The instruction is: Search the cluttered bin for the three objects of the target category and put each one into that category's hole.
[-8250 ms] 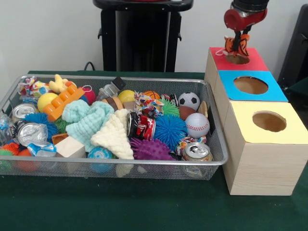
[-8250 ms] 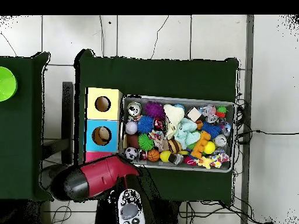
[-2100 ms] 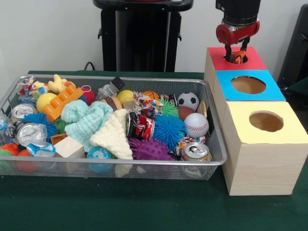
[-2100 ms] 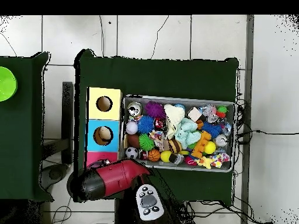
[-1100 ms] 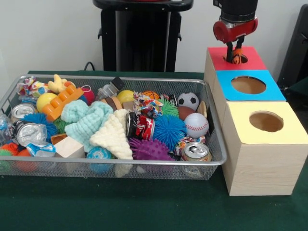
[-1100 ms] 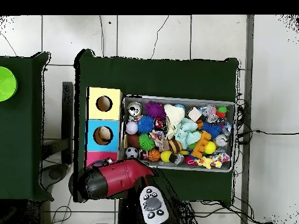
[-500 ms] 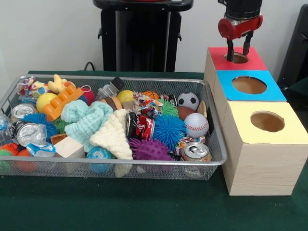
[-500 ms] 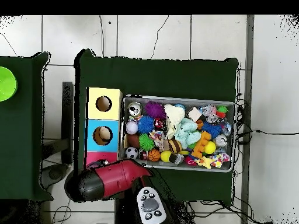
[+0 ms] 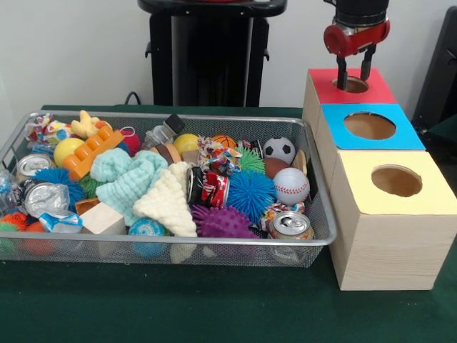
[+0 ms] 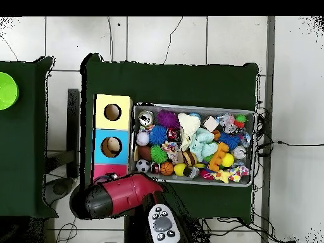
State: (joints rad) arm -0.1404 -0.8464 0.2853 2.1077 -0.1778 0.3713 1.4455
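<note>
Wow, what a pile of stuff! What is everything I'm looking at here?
Bin: one, silver wire mesh, on the green table.
Boxes: three pale wooden ones in a row beside the bin, each with a round hole; red-topped farthest, blue-topped in the middle, yellow-topped nearest.
Knitted cloths: two, mint and cream, mid-bin.
Spiky balls: blue and purple, near the front.
Sports balls: soccer ball and baseball, at the box end.
Cans: silver, one at the front corner, others at the opposite end.
Yellow plush: one, back of the bin.
Gripper: one, red and black, open and empty above the red box's hole.
</note>
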